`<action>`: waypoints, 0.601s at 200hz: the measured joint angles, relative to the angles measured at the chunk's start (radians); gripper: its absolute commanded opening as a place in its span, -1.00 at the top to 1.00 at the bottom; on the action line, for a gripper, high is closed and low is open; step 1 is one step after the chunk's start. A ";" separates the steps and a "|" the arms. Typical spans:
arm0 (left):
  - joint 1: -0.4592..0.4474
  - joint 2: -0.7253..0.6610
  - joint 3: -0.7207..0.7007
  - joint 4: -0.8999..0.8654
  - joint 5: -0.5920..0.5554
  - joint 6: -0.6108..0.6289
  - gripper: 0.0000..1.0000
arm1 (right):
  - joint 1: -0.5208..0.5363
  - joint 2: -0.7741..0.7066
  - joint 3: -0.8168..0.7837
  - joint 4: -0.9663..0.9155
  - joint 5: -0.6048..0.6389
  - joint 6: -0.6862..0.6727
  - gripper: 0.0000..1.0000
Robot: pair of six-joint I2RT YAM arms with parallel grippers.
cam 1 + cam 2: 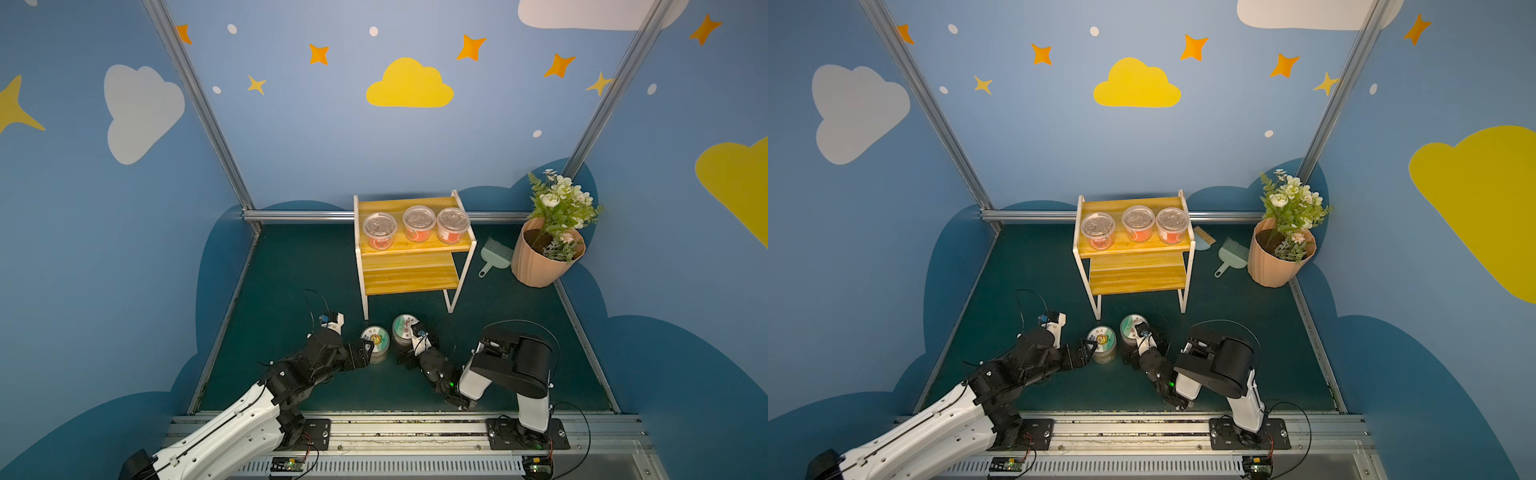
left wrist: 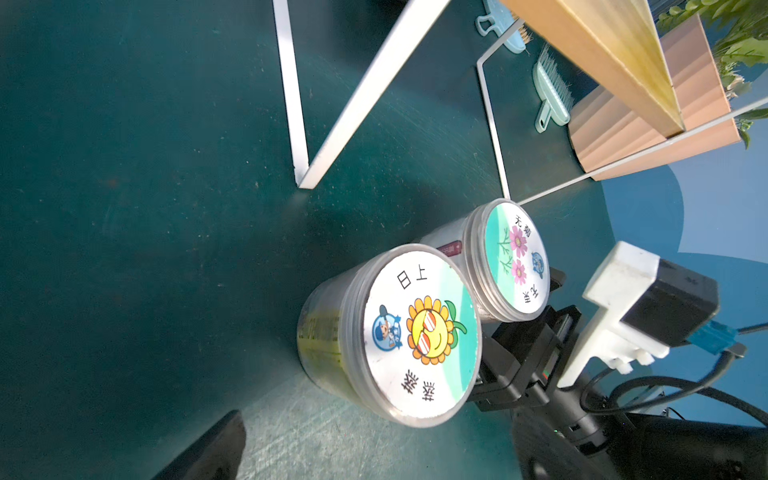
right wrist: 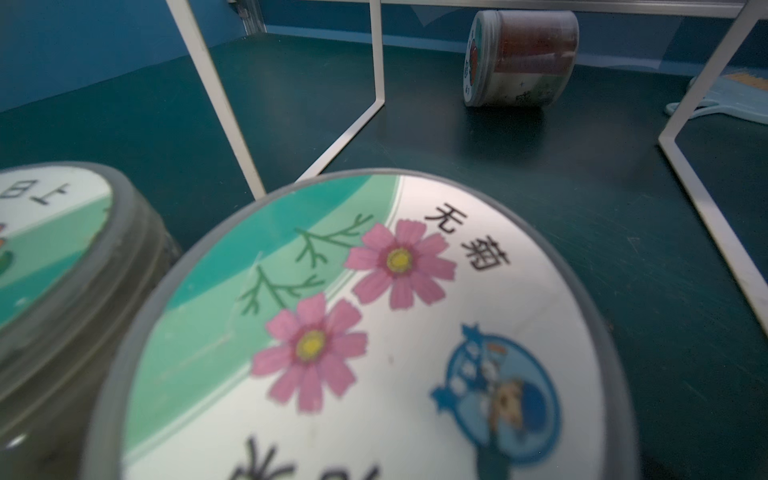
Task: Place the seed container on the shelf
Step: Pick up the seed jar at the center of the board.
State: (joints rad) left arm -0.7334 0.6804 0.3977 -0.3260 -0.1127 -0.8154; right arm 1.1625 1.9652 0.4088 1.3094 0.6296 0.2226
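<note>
Two seed containers stand on the green floor in front of the shelf [image 1: 415,248]: one with a sunflower lid [image 1: 376,336] [image 2: 419,332], one with a pink-flower lid [image 1: 403,325] [image 3: 374,332]. My left gripper [image 1: 366,345] is open, low beside the sunflower container. One of its fingers [image 2: 216,444] shows wide of that container. My right gripper [image 1: 407,347] stands open right at the pink-flower container, whose lid fills the right wrist view and hides the fingers. Three clear tubs with orange labels [image 1: 413,224] sit on the shelf's top plank.
Another container [image 3: 523,58] lies on its side on the floor behind the shelf legs. A pale green brush [image 1: 494,255] and a peach flower pot [image 1: 544,257] stand right of the shelf. Blue walls and metal rails close in the floor.
</note>
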 measured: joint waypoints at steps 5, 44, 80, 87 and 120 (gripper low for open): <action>0.000 0.000 0.000 0.001 0.000 0.001 -1.00 | -0.003 0.005 0.002 0.004 -0.001 0.000 -0.96; 0.000 0.013 0.000 0.006 -0.004 0.010 -0.99 | -0.017 0.043 0.023 0.038 -0.001 -0.015 -0.96; 0.000 0.027 0.000 0.007 -0.006 0.027 -1.00 | -0.026 0.069 0.043 0.056 0.000 -0.034 -0.96; 0.000 0.027 0.000 0.006 -0.007 0.030 -1.00 | -0.027 0.070 0.047 0.057 0.001 -0.039 -0.96; 0.000 0.026 0.000 0.006 -0.009 0.043 -1.00 | -0.029 0.071 0.055 0.063 0.009 -0.053 -0.92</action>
State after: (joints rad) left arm -0.7334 0.7059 0.3977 -0.3202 -0.1215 -0.7719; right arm 1.1339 2.0357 0.4637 1.3727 0.6384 0.1696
